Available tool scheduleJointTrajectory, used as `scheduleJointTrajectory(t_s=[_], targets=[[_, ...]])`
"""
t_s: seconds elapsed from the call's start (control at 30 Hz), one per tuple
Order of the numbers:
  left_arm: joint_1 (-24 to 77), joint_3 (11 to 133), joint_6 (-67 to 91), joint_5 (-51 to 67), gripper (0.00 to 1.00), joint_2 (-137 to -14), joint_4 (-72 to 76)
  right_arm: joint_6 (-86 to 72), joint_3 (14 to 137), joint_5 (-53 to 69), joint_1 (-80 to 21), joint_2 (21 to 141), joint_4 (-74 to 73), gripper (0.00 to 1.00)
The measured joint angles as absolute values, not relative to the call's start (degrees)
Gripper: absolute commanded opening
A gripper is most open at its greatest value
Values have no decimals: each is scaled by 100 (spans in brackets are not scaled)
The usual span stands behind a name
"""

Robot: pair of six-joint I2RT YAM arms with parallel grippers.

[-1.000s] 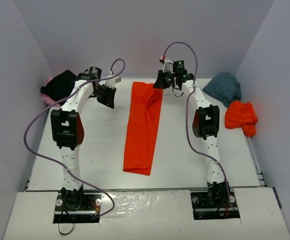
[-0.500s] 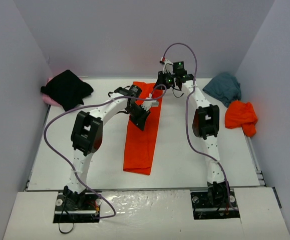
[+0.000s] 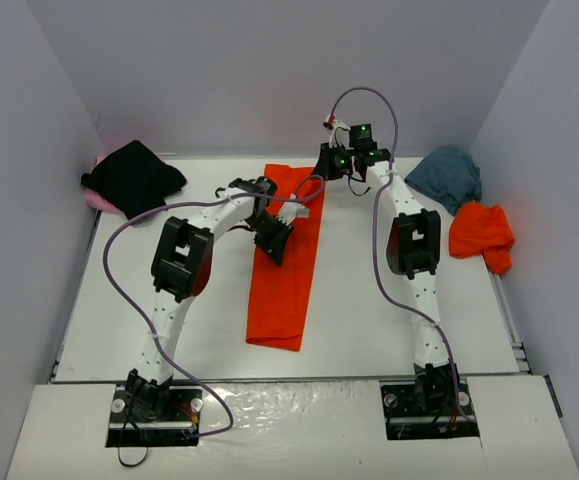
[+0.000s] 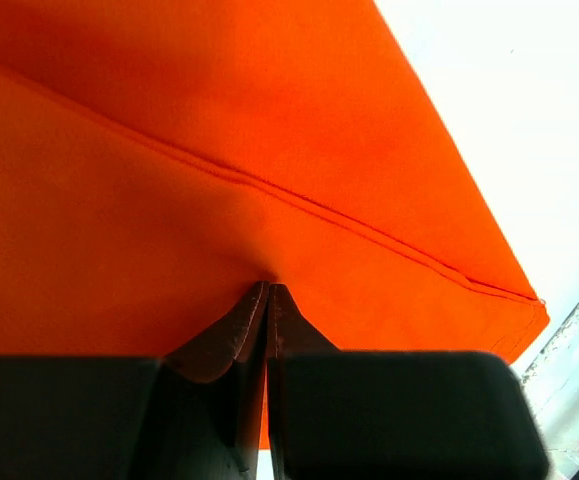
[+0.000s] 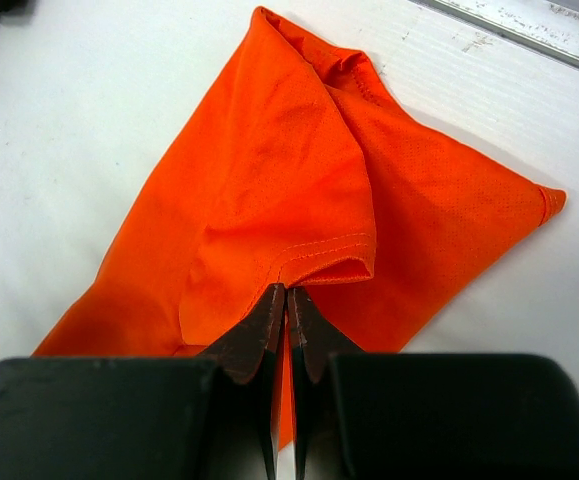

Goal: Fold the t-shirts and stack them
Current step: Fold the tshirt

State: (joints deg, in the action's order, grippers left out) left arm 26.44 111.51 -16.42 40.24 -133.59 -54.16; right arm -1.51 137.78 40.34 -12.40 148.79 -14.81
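Observation:
One orange-red t-shirt (image 3: 287, 270) lies folded into a long strip down the middle of the table. My left gripper (image 3: 272, 240) is over the strip's left edge. In the left wrist view its jaws (image 4: 268, 286) are shut, with the tips touching the orange cloth (image 4: 169, 180) and nothing visibly between them. My right gripper (image 3: 331, 163) is at the strip's far right corner. In the right wrist view it (image 5: 286, 289) is shut on the sleeve hem of the shirt (image 5: 269, 170). A second orange-red t-shirt (image 3: 481, 233) and a teal-grey one (image 3: 447, 175) lie crumpled at the right. A black one (image 3: 134, 177) lies on a pink one (image 3: 97, 199) at the far left.
The white table (image 3: 199, 300) is boxed in by grey walls on the left, back and right. A metal rail (image 3: 509, 310) runs along its right edge. Purple cables loop off both arms.
My left arm has swung from the far left of the table over to the orange strip and come down on its left edge. The right gripper has stayed at the far corner.

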Motion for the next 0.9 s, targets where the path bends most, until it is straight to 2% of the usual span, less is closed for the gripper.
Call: scheduleJointTrajectory(t_s=[0.9], targets=[[2655,11644,-1653,4405,0,-13742,-5678,16,12905,3696,-1039,14411,-1503,0]])
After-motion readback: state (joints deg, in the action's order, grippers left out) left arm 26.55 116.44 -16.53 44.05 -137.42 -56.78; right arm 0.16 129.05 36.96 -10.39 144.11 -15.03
